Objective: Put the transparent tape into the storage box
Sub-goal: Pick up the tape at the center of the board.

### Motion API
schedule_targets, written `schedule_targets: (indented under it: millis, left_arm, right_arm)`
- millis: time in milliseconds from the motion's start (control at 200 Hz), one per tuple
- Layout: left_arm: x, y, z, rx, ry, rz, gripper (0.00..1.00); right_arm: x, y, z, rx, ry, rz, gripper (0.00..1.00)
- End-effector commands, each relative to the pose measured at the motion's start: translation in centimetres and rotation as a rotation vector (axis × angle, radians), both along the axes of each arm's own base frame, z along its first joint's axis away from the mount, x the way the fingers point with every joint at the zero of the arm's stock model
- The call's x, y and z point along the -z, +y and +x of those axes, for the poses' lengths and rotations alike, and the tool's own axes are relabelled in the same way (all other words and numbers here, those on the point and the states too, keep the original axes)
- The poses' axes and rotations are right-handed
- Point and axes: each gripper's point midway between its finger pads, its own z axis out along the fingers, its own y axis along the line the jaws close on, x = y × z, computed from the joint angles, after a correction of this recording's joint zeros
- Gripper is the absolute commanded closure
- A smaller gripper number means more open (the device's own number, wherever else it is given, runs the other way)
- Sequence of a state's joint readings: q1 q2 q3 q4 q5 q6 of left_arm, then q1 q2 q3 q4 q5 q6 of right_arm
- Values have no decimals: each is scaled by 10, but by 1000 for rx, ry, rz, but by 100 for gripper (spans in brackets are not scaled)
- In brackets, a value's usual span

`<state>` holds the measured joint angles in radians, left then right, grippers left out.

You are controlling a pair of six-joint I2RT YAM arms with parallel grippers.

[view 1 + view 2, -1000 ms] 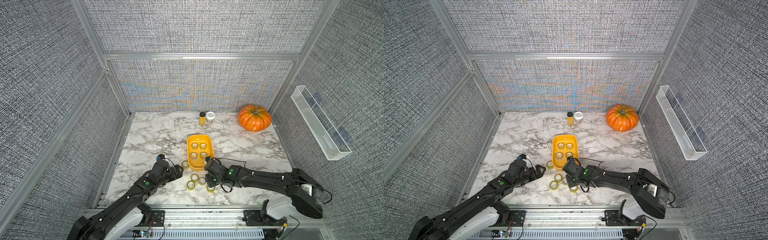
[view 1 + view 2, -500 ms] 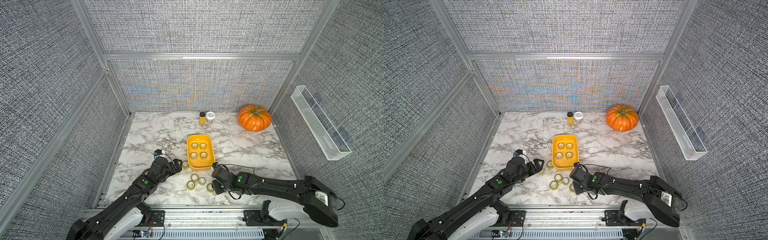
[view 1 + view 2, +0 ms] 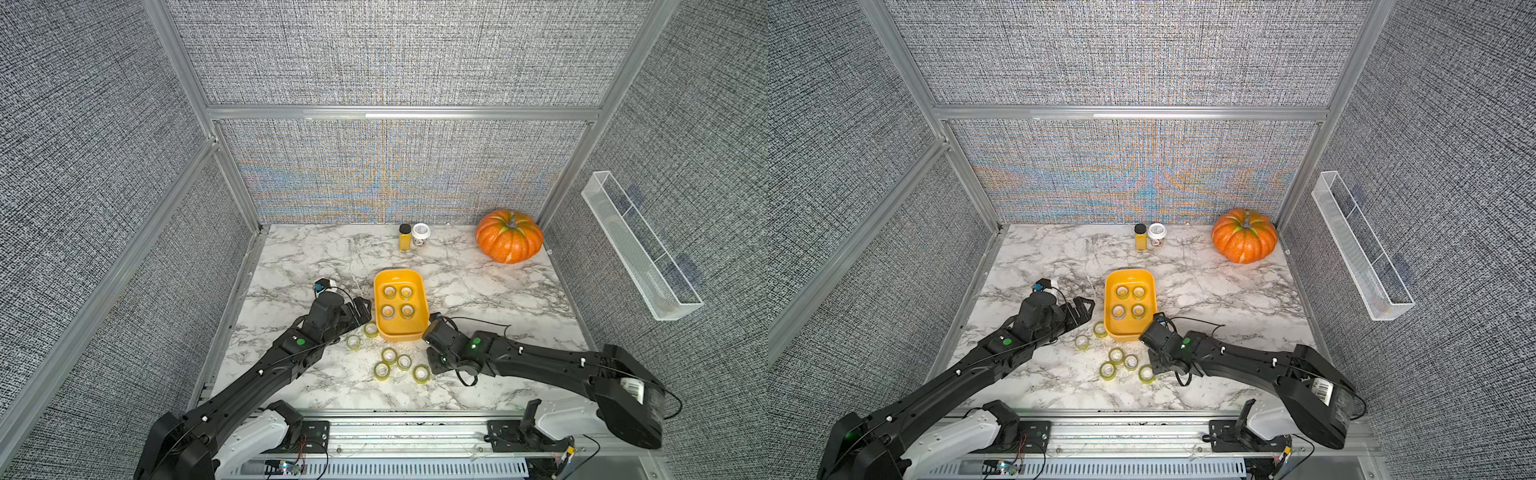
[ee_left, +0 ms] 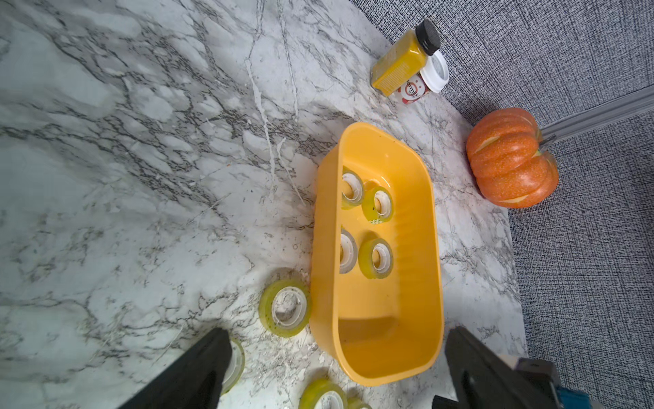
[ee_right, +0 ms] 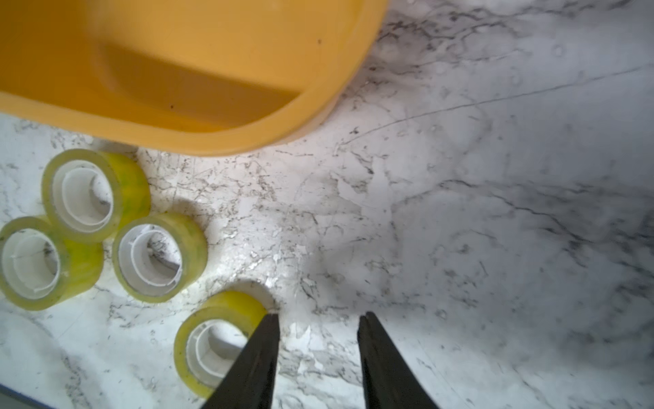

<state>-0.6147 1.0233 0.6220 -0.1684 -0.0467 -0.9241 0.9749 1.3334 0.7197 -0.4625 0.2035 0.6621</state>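
Transparent tape rolls (image 5: 193, 244) lie flat, cores pointing straight up.

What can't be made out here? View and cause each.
- Right wrist view: storage box cut by the top edge; its rolls out of sight.
- Right wrist view: whether the right gripper touches the nearest tape roll; one finger covers the spot.
- Left wrist view: one roll half hidden behind a left gripper finger; another roll cut by the edge.
- Both top views: the right jaws, hidden under the right arm.
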Motion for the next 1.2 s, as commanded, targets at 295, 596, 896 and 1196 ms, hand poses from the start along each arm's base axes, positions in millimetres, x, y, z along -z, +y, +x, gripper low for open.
schedule_targets:
  millis: [295, 596, 896, 1196]
  left_arm:
    - [-27, 24, -27, -39, -97, -57, 0]
    - [-9, 14, -31, 32, -20, -4, 0]
    - [6, 9, -34, 36, 0, -3, 0]
    - [11, 17, -40, 10, -3, -8, 0]
  right_arm:
    - [-54, 4, -8, 10, -108, 258, 56]
    - [-40, 31, -8, -67, -52, 187, 57]
    - [-18, 40, -13, -94, -10, 65, 57]
    - [1, 64, -45, -181, 34, 26, 58]
